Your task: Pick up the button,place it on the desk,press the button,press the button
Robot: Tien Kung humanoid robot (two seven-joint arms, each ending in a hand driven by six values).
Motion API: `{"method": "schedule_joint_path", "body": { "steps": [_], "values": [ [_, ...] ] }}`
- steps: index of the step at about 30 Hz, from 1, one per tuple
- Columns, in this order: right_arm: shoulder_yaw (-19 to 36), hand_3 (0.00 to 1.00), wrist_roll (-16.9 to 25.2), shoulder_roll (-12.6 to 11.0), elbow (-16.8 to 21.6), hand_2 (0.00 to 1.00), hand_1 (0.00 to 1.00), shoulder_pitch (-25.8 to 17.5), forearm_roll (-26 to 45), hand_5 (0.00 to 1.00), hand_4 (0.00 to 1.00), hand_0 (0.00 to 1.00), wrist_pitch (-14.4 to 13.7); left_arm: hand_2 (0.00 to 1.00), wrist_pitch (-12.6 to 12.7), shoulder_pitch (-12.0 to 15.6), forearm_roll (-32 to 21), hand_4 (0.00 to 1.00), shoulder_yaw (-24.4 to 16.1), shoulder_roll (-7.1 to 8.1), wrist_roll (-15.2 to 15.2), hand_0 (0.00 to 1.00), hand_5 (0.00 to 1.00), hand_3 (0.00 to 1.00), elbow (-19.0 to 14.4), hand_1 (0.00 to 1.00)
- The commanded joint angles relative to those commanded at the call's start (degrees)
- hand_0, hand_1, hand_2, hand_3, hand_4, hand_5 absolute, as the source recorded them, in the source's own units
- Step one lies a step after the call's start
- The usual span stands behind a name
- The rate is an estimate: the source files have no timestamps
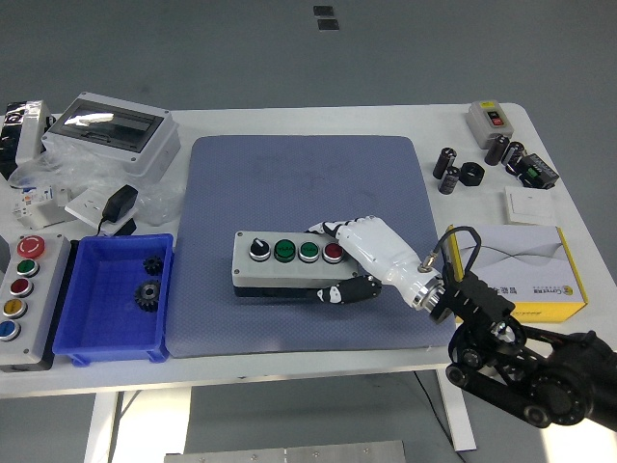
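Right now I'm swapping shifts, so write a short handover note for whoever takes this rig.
Right hand: shut on the button box, thumb at its near side, fingers over the far edge.
Left hand: not in view.
Button box: low over the blue mat, near its middle; whether it rests on the mat is unclear.
Done: pickup. Left: release, then press a button twice.

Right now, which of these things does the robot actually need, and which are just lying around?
In use:
- button box, with four buttons on top
- right robot hand, clasped on the box's right end
- blue mat under the box

Lying about:
- blue bin holding gears
- second button box at the left edge
- yellow and white carton
- clear-lidded enclosure
- black capacitors
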Motion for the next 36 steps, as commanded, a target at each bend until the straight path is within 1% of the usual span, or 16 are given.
{"method": "schedule_joint_path", "body": {
  "steps": [1, 6, 7, 9, 12, 13, 18, 19, 24, 25, 30, 31, 36],
  "values": [
    [-0.2, 0.459, -0.3, 0.0, 0.0, 0.351, 0.369, 0.1, 0.0, 0.002, 0.386, 0.305, 0.3, 0.537, 0.0, 0.0, 0.0, 0.648, 0.0, -0.01, 0.1, 0.627, 0.446, 0.607, 0.0, 0.597],
    [0.0, 0.459, -1.3, -0.1, 0.1, 0.351, 0.369, -0.3, 1.3, 0.002, 0.386, 0.305, 2.3, 0.537, 0.0, 0.3, 0.2, 0.648, -0.3, 0.05, 0.4, 0.627, 0.446, 0.607, 0.0, 0.597],
    [0.2, 0.492, -1.1, -0.2, 0.2, 0.404, 0.423, -0.4, 2.1, 0.002, 0.421, 0.397, 2.8, 0.539, 0.0, 0.3, 0.2, 0.653, -0.3, 0.07, 0.4, 0.627, 0.461, 0.609, 0.0, 0.598],
    [1.2, 0.492, -0.3, -0.3, 0.1, 0.404, 0.423, -0.7, 3.9, 0.002, 0.421, 0.397, 4.3, 0.539, 0.0, 0.3, 0.3, 0.653, -0.4, 0.11, 0.4, 0.627, 0.461, 0.609, 0.0, 0.598],
    [2.4, 0.492, 0.4, -0.5, 0.1, 0.404, 0.423, -0.9, 5.6, 0.002, 0.421, 0.397, 5.5, 0.539, 0.0, 0.3, 0.2, 0.653, -0.3, 0.09, 0.4, 0.627, 0.461, 0.609, 0.0, 0.598],
    [2.6, 0.593, 0.6, -0.5, 0.1, 0.565, 0.579, -1.0, 6.0, 0.002, 0.451, 0.536, 5.7, 0.538, 0.0, 0.2, 0.2, 0.653, -0.2, 0.08, 0.4, 0.627, 0.462, 0.609, 0.0, 0.598],
    [2.8, 0.593, 1.2, -0.7, -0.1, 0.565, 0.579, -0.9, 7.2, 0.002, 0.451, 0.536, 5.8, 0.538, 0.0, 0.1, 0.2, 0.653, -0.1, 0.08, 0.3, 0.627, 0.462, 0.609, 0.0, 0.598],
    [2.7, 0.682, 1.3, -0.8, -0.2, 0.685, 0.686, -0.8, 7.4, 0.002, 0.362, 0.742, 5.7, 0.538, 0.0, 0.1, 0.2, 0.654, -0.2, 0.1, 0.3, 0.627, 0.462, 0.609, 0.0, 0.598],
    [1.8, 0.682, 1.8, -0.8, -1.3, 0.685, 0.686, 0.0, 7.6, 0.002, 0.362, 0.742, 4.9, 0.538, 0.0, 0.0, 0.1, 0.654, -0.1, 0.13, 0.3, 0.627, 0.462, 0.609, 0.0, 0.598],
    [1.7, 0.731, 1.8, -0.8, -1.5, 0.769, 0.757, 0.1, 7.4, 0.002, 0.564, 0.813, 4.8, 0.538, 0.0, 0.0, 0.1, 0.654, -0.1, 0.12, 0.3, 0.627, 0.462, 0.609, 0.0, 0.597],
    [1.2, 0.731, 1.8, -0.7, -2.2, 0.769, 0.757, 0.7, 6.8, 0.002, 0.564, 0.813, 4.8, 0.538, 0.0, 0.0, 0.0, 0.654, 0.0, 0.06, 0.3, 0.627, 0.462, 0.609, 0.0, 0.597],
    [1.1, 0.761, 1.8, -0.8, -2.3, 0.778, 0.768, 0.8, 6.8, 0.002, 0.582, 0.832, 4.8, 0.538, 0.0, 0.0, 0.0, 0.654, 0.0, 0.06, 0.3, 0.627, 0.462, 0.609, 0.0, 0.598],
    [0.7, 0.761, 1.7, -0.9, -2.3, 0.778, 0.768, 1.0, 6.9, 0.002, 0.582, 0.832, 4.9, 0.538, 0.0, 0.1, 0.0, 0.654, 0.0, 0.13, 0.3, 0.627, 0.462, 0.609, 0.0, 0.598]
  ]
}}
